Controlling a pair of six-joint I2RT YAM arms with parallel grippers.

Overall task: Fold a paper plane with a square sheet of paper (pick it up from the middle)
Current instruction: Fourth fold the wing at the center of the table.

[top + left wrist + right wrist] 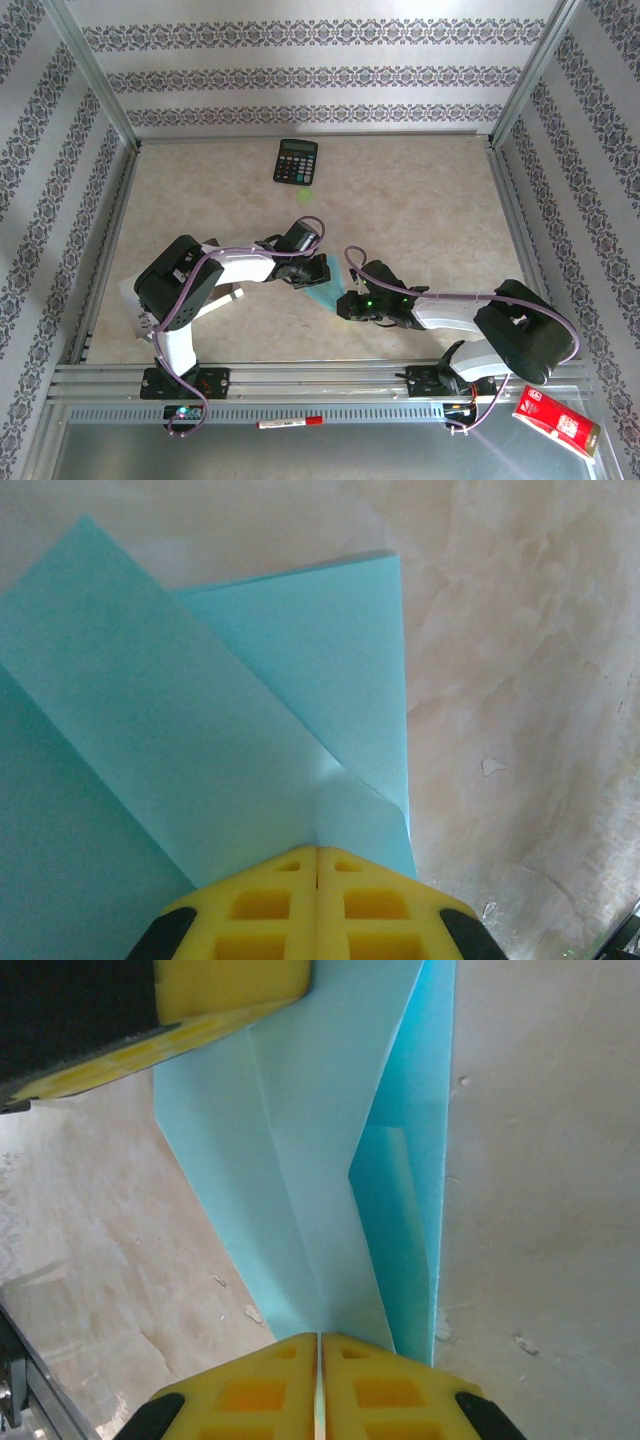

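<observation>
DESK: Where, and held how?

FIELD: Mid-table [430, 200], between the two arms, well apart from the calculator [295, 160]: sheet of paper [325, 297], part-folded, cyan flaps overlapping. Pinched at one end by left gripper [317, 852], clenched tight on it. Straddled at the opposite end by right gripper [320, 1338], not yet clamped on the paper.

DESK: Risks from here?

FIELD: Probably a tear or a stray crease, if pulled apart too hard. A slack, crooked fold, if brought together unevenly. Possibly a slip from the left pinch, given thin paper gripped only at its very edge.

DESK: Anything hard to read?

FIELD: From above, mostly covered by both wrists, just a cyan sliver showing. Cannot tell whether lifted clear of the table or brushing it. Lower-left flap cut off in the left wrist view. Number of layers inside each gripper not discernible.
</observation>
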